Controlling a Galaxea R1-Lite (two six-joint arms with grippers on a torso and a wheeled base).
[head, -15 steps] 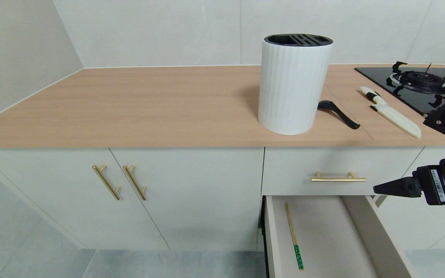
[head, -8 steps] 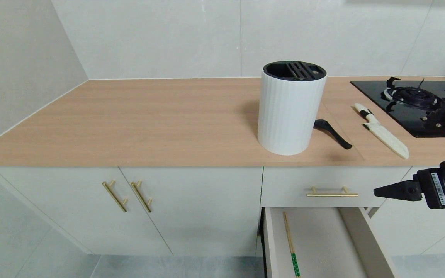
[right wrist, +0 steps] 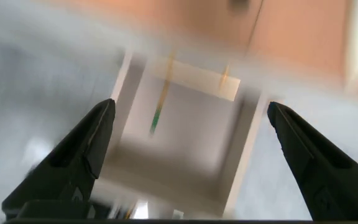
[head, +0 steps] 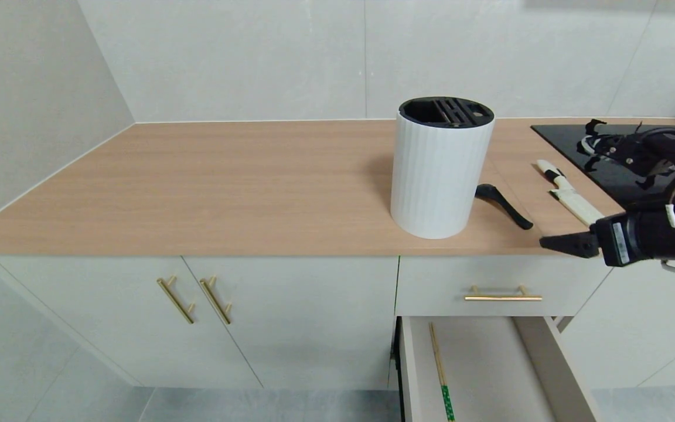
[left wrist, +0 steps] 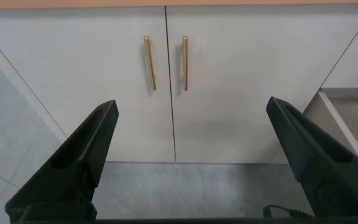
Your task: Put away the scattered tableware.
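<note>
A white knife with a black-banded handle (head: 569, 193) lies on the wooden counter (head: 226, 181) between the stove and a black spoon (head: 504, 205). The spoon rests against a tall white ribbed holder with a black slotted top (head: 440, 170). A pair of chopsticks with green ends (head: 440, 372) lies in the open lower drawer (head: 548, 369). My right gripper (head: 566, 243) hangs at the counter's front edge, just in front of the knife's blade, open and holding nothing (right wrist: 191, 109). My left gripper (left wrist: 191, 106) is open and faces the cabinet doors, low down.
A black gas stove (head: 619, 155) takes up the counter's right end. A shut drawer with a gold handle (head: 503, 295) sits above the open one. Two cabinet doors with gold handles (left wrist: 166, 62) stand to the left. Tiled walls close off the back and left.
The right gripper has risen from beside the drawer front to the counter's edge and shifted left toward the knife. The head camera tilted up earlier, then held still.
</note>
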